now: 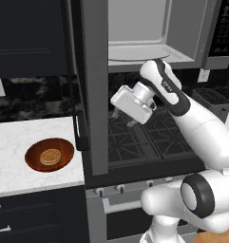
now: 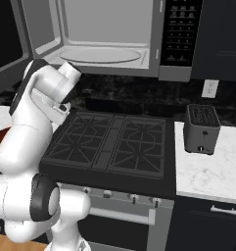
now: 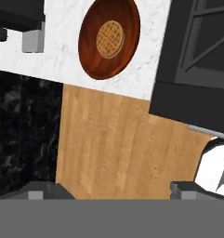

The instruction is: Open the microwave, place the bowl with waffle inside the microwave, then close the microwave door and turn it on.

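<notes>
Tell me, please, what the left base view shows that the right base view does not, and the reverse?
Left base view alone: the bowl with the waffle on the white counter, and the swung-open microwave door with its handle. Right base view alone: the toaster's front in full. Both: the open microwave, the stove grates and the white arm.

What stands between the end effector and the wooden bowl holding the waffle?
In the left base view, the open grey-framed microwave door hangs between the open end effector and the reddish-brown bowl with its golden waffle.
</notes>
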Tool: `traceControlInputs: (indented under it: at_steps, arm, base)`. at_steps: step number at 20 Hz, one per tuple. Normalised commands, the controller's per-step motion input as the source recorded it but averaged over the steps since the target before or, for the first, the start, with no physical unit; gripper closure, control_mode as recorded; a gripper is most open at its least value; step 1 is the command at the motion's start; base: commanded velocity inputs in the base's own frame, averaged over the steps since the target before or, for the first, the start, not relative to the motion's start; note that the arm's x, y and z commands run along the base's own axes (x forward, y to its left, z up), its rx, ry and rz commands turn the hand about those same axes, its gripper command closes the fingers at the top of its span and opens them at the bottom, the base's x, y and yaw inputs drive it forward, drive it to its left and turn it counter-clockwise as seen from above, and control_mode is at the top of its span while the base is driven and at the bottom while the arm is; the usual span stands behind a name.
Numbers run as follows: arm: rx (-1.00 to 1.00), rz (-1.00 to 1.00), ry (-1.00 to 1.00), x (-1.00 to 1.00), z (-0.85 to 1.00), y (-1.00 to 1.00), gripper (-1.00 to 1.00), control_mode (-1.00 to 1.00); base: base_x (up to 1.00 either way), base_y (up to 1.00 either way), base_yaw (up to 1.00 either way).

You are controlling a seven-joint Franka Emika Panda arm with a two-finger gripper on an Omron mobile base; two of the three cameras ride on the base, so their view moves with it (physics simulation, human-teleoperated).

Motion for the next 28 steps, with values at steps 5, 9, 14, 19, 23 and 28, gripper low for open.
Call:
traceControlInputs:
  at_steps: [5,9,14,19,23,28]
  arm:
    - [-0.02,0.02,-0.02,0.41,-0.89,0.07,-1.00,-1.00]
    - [-0.05,0.00,0.02,0.08,-0.29,0.03,-1.00,-1.00]
    - [-0.03,0.00,0.01,0.17,-0.39,0.08,-1.00,-1.00]
    - [0.00,0.00,-0.08,0.19,-0.42,0.19,-1.00,-1.00]
    - [0.00,0.00,-0.09,0.19,-0.32,0.28,-1.00,-1.00]
    - [0.00,0.00,-0.08,0.24,-0.12,0.50,-1.00,-1.00]
  base:
    - [0.00,0.00,0.00]
    - [0.00,0.00,0.00]
    - [0.00,0.00,0.00]
    - [0.00,0.00,0.00]
    - [0.00,0.00,0.00]
    - [0.00,0.00,0.00]
